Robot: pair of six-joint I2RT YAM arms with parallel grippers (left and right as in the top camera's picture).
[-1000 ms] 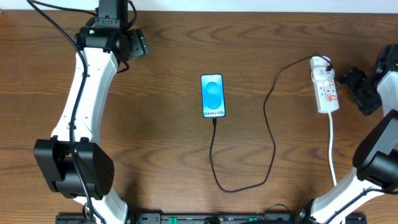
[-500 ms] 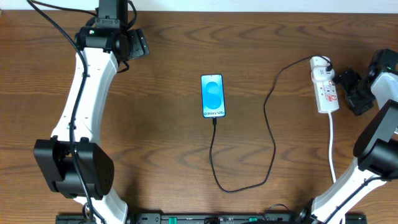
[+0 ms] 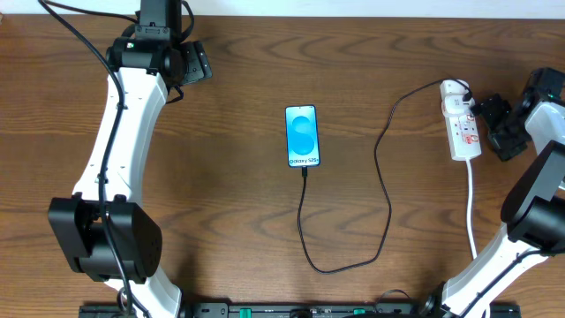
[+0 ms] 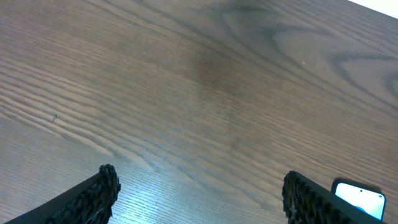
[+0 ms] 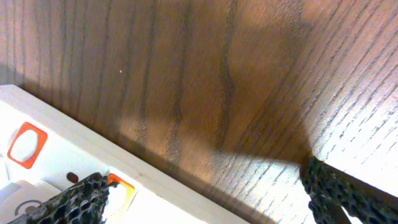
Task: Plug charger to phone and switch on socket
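The phone lies face up mid-table with its blue screen lit; one corner shows in the left wrist view. The charger's thin black cable loops from the far end of the socket to the phone's near edge, where its tip meets the phone. My right gripper is open right beside the white socket, and its left fingertip lies over a red switch. My left gripper hangs open and holds nothing at the far left.
The socket's thick white cord runs toward the table's near edge on the right. A second red switch shows on the strip. Bare wood lies under the left gripper.
My right gripper has moved left, closing in on the socket's right side. The left arm, phone and cable have not moved.
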